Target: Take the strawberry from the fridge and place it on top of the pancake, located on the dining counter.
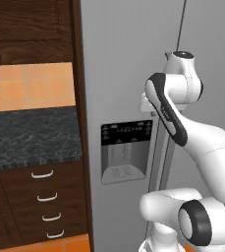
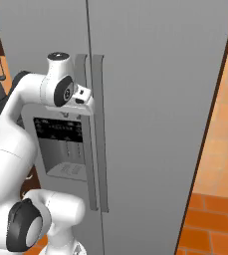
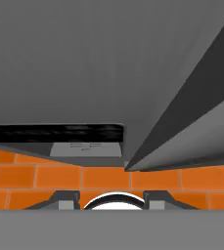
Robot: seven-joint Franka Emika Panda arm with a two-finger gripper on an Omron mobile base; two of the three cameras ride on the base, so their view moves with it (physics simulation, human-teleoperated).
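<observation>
Gripper (image 3: 111, 197) points down the shut fridge (image 3: 84, 63); base views add handles (image 2: 96, 134).

Fridge (image 2: 155, 99) doors shut, so shelves and contents hidden (top and bottom also cut by the frame). Gripper (image 3: 111, 197) tips barely visible at the hand view's bottom edge; spacing unclear.

The fridge (image 2: 155, 99) beside the pincer (image 2: 83, 94) is plain grey with a black dispenser panel (image 1: 126, 150), above an orange tiled floor (image 2: 210, 219).
</observation>
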